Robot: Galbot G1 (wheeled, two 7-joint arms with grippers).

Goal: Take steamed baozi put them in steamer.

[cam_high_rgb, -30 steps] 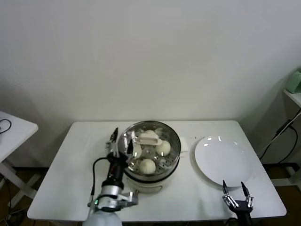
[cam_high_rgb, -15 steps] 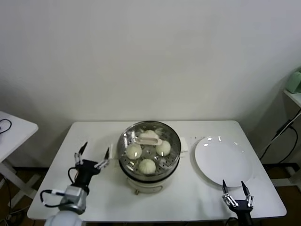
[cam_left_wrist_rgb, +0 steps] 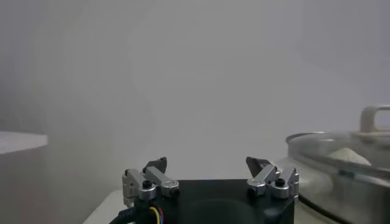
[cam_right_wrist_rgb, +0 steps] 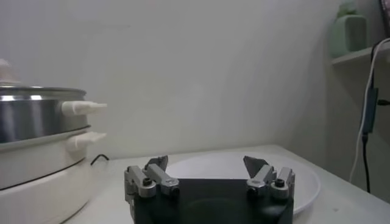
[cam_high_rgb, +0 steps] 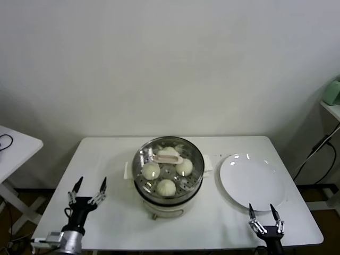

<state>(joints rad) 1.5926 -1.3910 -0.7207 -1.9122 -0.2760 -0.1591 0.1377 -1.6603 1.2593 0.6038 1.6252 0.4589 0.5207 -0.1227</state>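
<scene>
From the head view, the left gripper (cam_high_rgb: pixel 87 186) hovers spread and empty off the table's (cam_high_rgb: pixel 95 159) near-left corner, the steamer (cam_high_rgb: pixel 168 175) well to its right (four steamed baozi (cam_high_rgb: pixel 166 186) inside under the glass lid (cam_high_rgb: pixel 169 156)). The right gripper (cam_high_rgb: pixel 262 213) waits open, the plate (cam_high_rgb: pixel 252 180) just beyond.

The left wrist view shows parted fingers (cam_left_wrist_rgb: pixel 155 172) gripping nothing, the steamer (cam_left_wrist_rgb: pixel 341 176) alongside.

In the right wrist view, the plate (cam_right_wrist_rgb: pixel 304 176) lies directly ahead.

Baozi (cam_high_rgb: pixel 166 187) in lidded steamer (cam_high_rgb: pixel 168 199); both pincers open, w/ nothing held.

baozi (cam_high_rgb: pixel 166 186) in steamer (cam_high_rgb: pixel 169 204) (lidded) | plate (cam_high_rgb: pixel 251 181) right
</scene>
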